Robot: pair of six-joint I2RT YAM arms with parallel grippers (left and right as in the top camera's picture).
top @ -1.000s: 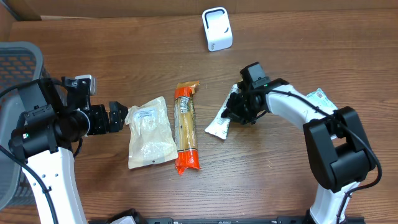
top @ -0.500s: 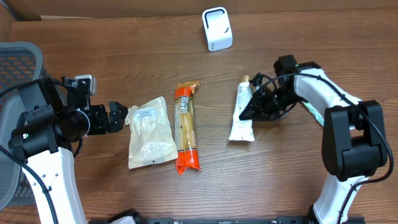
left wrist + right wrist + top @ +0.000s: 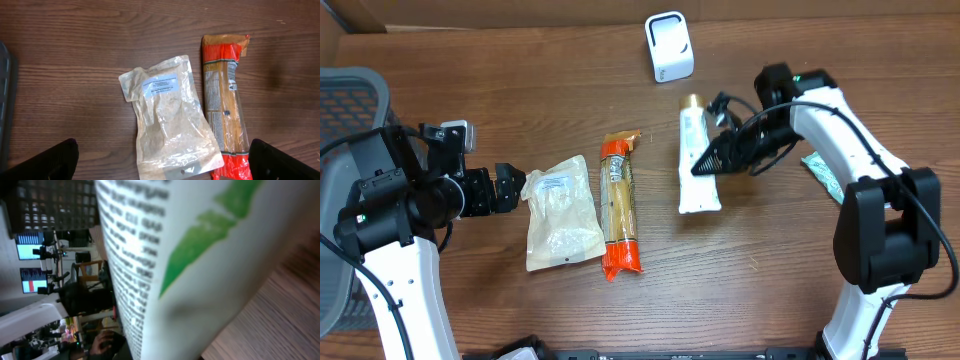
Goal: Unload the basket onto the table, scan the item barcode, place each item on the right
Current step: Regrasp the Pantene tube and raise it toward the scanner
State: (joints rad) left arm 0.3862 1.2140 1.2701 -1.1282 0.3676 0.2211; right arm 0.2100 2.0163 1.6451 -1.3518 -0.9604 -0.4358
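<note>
**A:** From overhead, where is the item sitting?

**B:** The white tube [image 3: 698, 195] is held lengthwise right of centre above the table [image 3: 520, 80], with its gold cap pointing toward the white scanner [image 3: 669, 47]. The two are near each other but not touching. The right gripper [image 3: 703, 165] is pinching the tube's right edge, with its jaws nearly closed on it. The tube is hanging above the wood, not resting on it.

**A:** And the other arm?

**B:** The left gripper [image 3: 510, 188] is hovering just left of a clear pouch [image 3: 560, 212], spread wide and gripping nothing. An orange pasta packet [image 3: 618, 205] is lying beside the pouch.

**A:** What is the left wrist camera showing?

**B:** Its dark fingers [image 3: 50, 160] are standing far apart at the bottom corners, with the pouch [image 3: 170, 125] and the packet [image 3: 225, 100] lying flat between them.

**A:** And the right wrist?

**B:** The tube [image 3: 150, 255] is filling the frame — blurred print and a green mark. Its own fingers are not showing.
</note>
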